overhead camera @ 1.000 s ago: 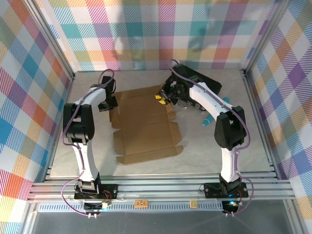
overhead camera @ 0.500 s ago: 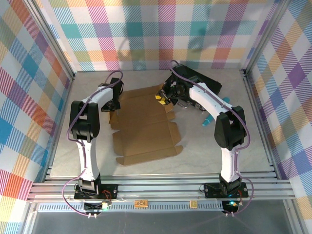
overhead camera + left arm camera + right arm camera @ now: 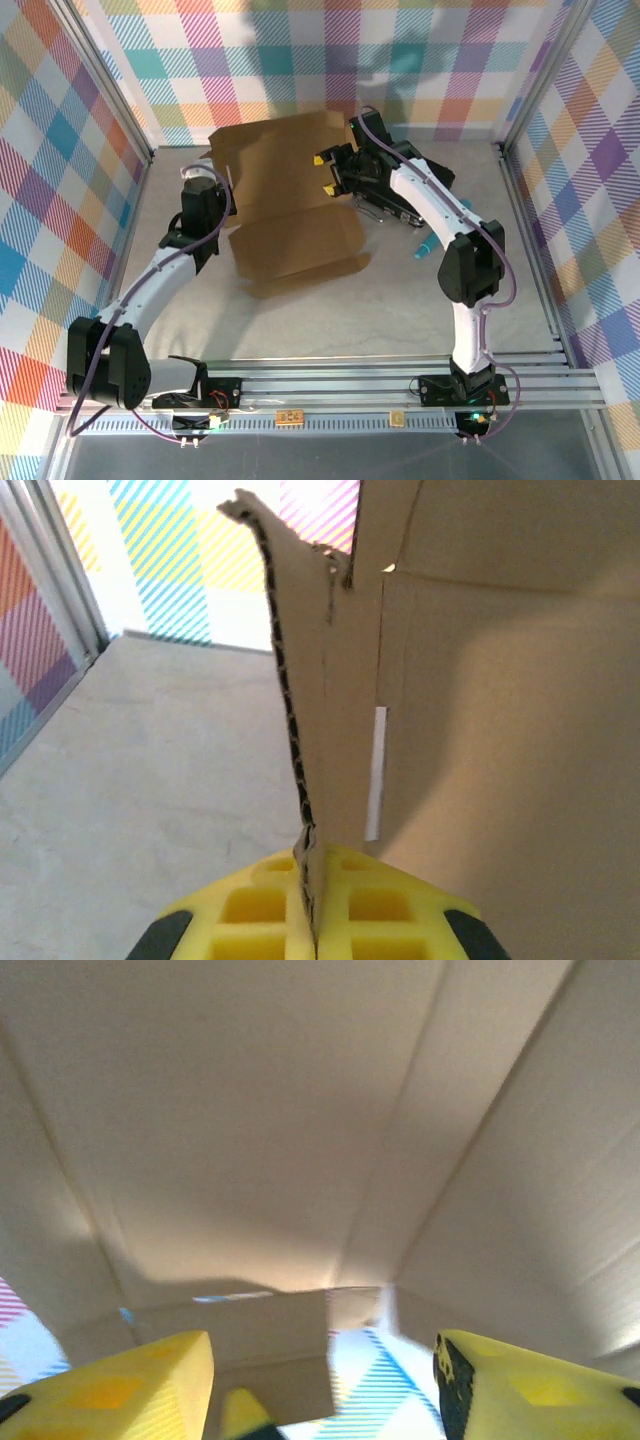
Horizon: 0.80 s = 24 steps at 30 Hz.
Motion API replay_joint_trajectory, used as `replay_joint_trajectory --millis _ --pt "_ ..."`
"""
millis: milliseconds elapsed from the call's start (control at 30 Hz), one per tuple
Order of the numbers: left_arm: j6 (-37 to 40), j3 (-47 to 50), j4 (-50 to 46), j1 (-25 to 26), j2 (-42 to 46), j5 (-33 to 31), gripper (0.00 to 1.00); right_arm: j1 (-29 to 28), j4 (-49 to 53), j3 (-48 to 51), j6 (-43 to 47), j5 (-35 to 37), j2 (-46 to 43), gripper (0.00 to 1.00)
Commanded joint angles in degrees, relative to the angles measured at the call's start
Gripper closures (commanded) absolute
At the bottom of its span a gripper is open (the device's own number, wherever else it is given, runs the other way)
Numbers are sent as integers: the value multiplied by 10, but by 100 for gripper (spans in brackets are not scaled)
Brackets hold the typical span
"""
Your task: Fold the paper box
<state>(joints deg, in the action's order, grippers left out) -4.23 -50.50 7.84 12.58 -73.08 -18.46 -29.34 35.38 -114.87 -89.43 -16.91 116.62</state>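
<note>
The paper box [image 3: 290, 190] is a brown cardboard sheet. Its far half stands raised towards the back wall and its near half slopes down to the table. My left gripper [image 3: 214, 178] is at the sheet's left edge. In the left wrist view the left gripper [image 3: 318, 868] is shut on a corrugated flap edge of the paper box [image 3: 480, 700]. My right gripper [image 3: 326, 174] stands open at the sheet's right edge, one yellow fingertip above the other. In the right wrist view, the open right gripper [image 3: 325, 1385] sits under the inner side of the paper box [image 3: 260, 1120], with nothing between the fingers.
A black case [image 3: 432, 176] lies behind the right arm at the back right. Two small blue things [image 3: 426, 246] lie on the table to its right. Metal frame posts and checked walls close in the table [image 3: 330, 310] on three sides.
The far half of the cardboard has risen from flat on the table to upright. My left arm has risen while holding its edge. The right gripper has opened wider.
</note>
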Motion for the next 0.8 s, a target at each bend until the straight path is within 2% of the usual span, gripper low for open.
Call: replay_joint_trajectory --millis 0,67,167,267,433,567,767 --pt "13 29 85 0 15 34 100 -31 -77 -35 -105 54 24 36" --pt "13 32 70 0 25 36 100 -52 -101 -52 -118 113 26 31" --pt "15 52 80 1 43 43 100 -68 -107 -92 -112 162 43 23" --pt "24 59 75 1 57 57 100 -68 -76 -170 -108 155 91 17" --pt "56 64 64 4 77 80 100 -67 -32 -289 -120 118 180 17" --pt "93 69 44 11 93 86 100 -63 -36 -303 -91 135 185 16" --pt "120 84 33 21 118 88 100 -53 -32 -302 -71 119 184 16"
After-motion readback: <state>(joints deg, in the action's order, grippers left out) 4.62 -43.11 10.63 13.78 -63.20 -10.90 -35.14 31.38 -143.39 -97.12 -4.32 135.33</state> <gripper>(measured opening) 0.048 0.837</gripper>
